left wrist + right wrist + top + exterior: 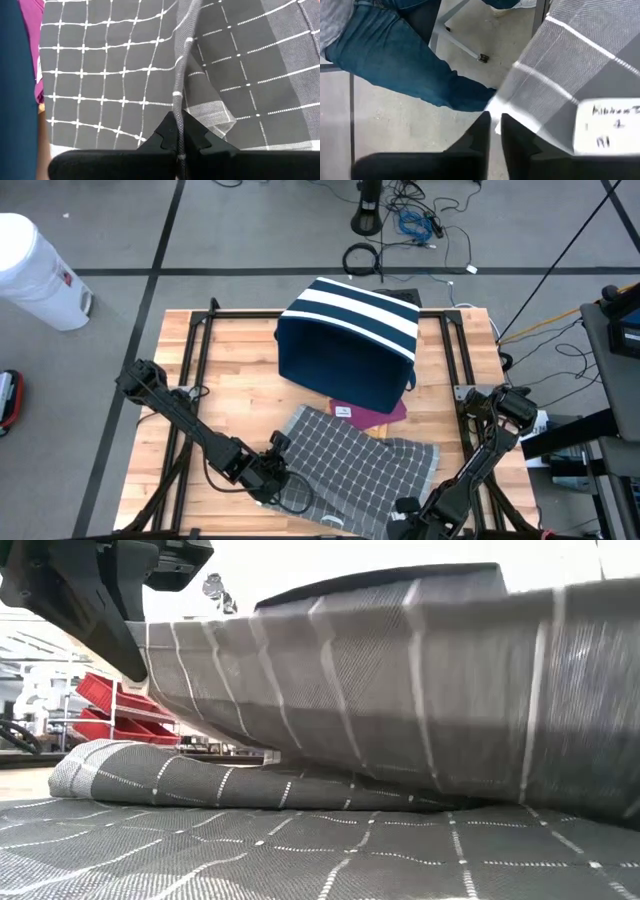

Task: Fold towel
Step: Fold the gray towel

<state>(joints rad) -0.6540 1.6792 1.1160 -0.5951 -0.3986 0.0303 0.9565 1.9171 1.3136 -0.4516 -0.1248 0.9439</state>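
Observation:
A grey checked towel [350,465] lies on the wooden table [230,380] near its front edge, partly lifted into a raised fold [400,690]. My left gripper [270,480] is shut on the towel at its near left side. My right gripper [410,515] is at the towel's near right corner, its fingertips a narrow slit apart with the corner between them. A white label [612,125] shows on the cloth beside that corner. My left gripper pinches a raised fold of the towel [178,125] between its two fingers, slanting down from the table's left. The cloth rises away from the fingers as a thin upright ridge, while the rest lies spread on the table. My right gripper has the towel's white-edged corner [499,111] at its fingertips, slanting down from the near right. Only the corner's tip reaches between the fingers, and the cloth spreads away from them toward the label.
A navy bag with white stripes [350,340] stands at the middle of the table, behind the towel. A magenta item [372,416] lies between bag and towel. A person's leg in jeans [395,55] is beyond the table's near edge. A white bin [35,270] stands on the floor.

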